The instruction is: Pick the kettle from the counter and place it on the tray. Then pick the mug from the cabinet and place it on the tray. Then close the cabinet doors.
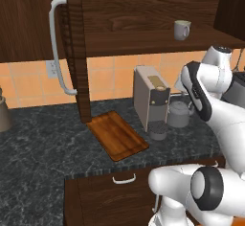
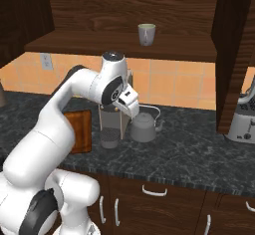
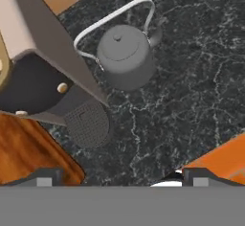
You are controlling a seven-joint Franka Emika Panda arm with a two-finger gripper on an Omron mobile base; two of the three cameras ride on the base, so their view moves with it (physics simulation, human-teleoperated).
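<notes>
Gripper point(image 3: 119, 177) spread wide and empty at the hand view's bottom edge; the kettle point(image 3: 125, 55) sits up-frame on the worktop point(image 3: 191, 76), beside the beige machine point(image 3: 33, 43), its wire handle arching left to right.

So, taking the coffee machine point(image 1: 151, 96) as the anchor: it stands on the counter point(image 1: 43, 148), backed up near the tiled wall. The kettle point(image 1: 179, 115) sits just to its right, close beside it, also on the counter. The tray point(image 1: 117, 135) lies flat on the counter to its left and a bit forward. Above it hangs the cabinet point(image 1: 143, 9), and the mug point(image 1: 181, 29) stands on the shelf inside, up and to the right. The open cabinet door point(image 1: 72, 52) hangs left of the machine, over the tray's far end.
</notes>
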